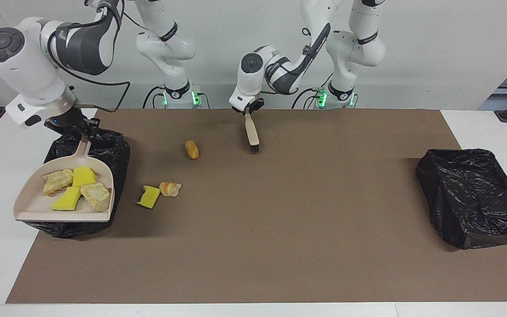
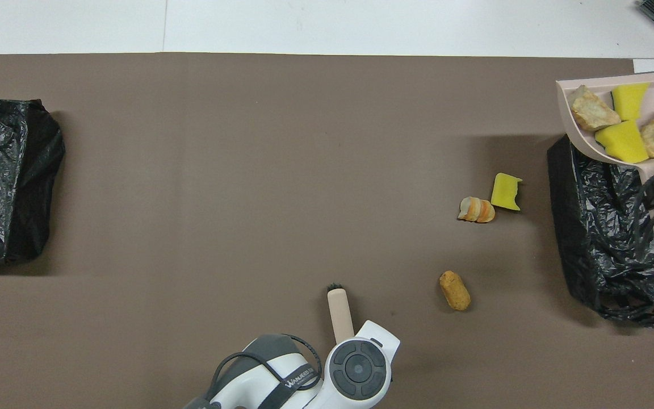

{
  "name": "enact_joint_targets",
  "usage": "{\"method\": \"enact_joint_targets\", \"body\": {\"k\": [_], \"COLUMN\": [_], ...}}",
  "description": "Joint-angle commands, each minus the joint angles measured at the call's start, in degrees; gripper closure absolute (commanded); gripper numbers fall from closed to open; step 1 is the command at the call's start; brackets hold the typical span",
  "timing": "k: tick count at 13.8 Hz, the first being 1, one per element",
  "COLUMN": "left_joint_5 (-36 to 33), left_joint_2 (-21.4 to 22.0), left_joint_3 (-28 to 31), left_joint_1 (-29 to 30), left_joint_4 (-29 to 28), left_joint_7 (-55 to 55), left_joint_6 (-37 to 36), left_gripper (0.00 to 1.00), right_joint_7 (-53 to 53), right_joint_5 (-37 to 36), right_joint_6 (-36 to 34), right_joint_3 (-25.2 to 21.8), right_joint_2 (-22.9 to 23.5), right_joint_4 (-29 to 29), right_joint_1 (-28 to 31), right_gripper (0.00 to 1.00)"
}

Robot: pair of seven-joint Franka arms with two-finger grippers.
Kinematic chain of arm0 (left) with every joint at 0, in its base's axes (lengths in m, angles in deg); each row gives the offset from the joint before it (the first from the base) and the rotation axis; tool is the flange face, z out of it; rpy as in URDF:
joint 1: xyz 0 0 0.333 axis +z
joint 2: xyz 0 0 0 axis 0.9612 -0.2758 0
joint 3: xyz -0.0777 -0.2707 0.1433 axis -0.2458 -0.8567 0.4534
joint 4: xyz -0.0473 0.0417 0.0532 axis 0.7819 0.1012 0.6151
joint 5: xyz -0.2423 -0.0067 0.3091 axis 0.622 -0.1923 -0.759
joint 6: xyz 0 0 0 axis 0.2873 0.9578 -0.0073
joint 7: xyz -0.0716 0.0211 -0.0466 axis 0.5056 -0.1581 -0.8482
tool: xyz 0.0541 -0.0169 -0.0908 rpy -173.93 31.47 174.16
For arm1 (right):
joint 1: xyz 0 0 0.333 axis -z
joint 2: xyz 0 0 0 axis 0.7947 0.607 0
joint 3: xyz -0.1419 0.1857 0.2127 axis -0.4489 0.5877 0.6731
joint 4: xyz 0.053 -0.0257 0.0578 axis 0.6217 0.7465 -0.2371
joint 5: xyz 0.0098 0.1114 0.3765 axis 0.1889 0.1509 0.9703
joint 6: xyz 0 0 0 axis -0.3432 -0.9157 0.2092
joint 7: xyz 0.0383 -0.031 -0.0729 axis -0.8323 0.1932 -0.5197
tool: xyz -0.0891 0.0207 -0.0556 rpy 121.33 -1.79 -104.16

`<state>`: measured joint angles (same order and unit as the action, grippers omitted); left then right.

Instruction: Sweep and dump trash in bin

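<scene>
My right gripper (image 1: 75, 130) is shut on the handle of the beige dustpan (image 1: 28, 207), holding it roughly level over the black bin (image 1: 119, 155) at the right arm's end of the table. In the pan lie two yellow sponge chunks (image 1: 84, 176) and two cream lumps (image 1: 57, 181). On the brown mat beside that bin rest a yellow sponge piece (image 1: 149, 196), a striped bread lump (image 1: 170, 189) and, nearer the robots, an orange-brown nugget (image 1: 191, 149). My left gripper (image 1: 248, 111) is shut on the brush (image 1: 251, 134), bristles down near the mat.
A second black-lined bin (image 1: 469, 193) stands at the left arm's end of the table. The brown mat (image 1: 280, 229) covers most of the white table. In the overhead view the dustpan (image 2: 653, 167) overhangs the bin (image 2: 599, 244).
</scene>
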<state>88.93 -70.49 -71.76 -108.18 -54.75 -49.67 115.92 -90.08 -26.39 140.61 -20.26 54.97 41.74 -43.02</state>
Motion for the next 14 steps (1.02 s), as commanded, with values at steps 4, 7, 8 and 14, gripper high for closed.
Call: {"method": "enact_joint_targets", "body": {"k": [4, 7, 8, 14], "left_joint_5": [3.57, 5.96, 5.96, 5.96], "left_joint_2": [0.6, 0.95, 0.95, 1.13], "left_joint_3": [0.61, 0.61, 0.61, 0.61], "left_joint_1": [-0.18, -0.7, -0.7, -0.35], "left_joint_4": [0.19, -0.25, -0.25, -0.25], "left_joint_7": [2.16, 4.03, 4.29, 9.04], "left_joint_6": [-4.5, -4.41, -4.5, -5.2], "left_gripper": [1.0, 1.0, 1.0, 1.0], "right_joint_7": [-8.58, -9.2, -9.29, -11.04], "right_joint_5": [-2.27, -2.46, -2.46, -2.46], "right_joint_6": [-0.19, 0.51, 0.52, 0.78], "right_joint_3": [0.5, 0.5, 0.5, 0.5], "right_joint_2": [-0.51, -0.51, -0.51, -0.69], "right_joint_4": [-0.49, -0.4, -0.4, -0.05], "right_joint_1": [3.66, 4.1, 4.19, 4.28], "right_gripper": [1.0, 1.0, 1.0, 1.0]}}
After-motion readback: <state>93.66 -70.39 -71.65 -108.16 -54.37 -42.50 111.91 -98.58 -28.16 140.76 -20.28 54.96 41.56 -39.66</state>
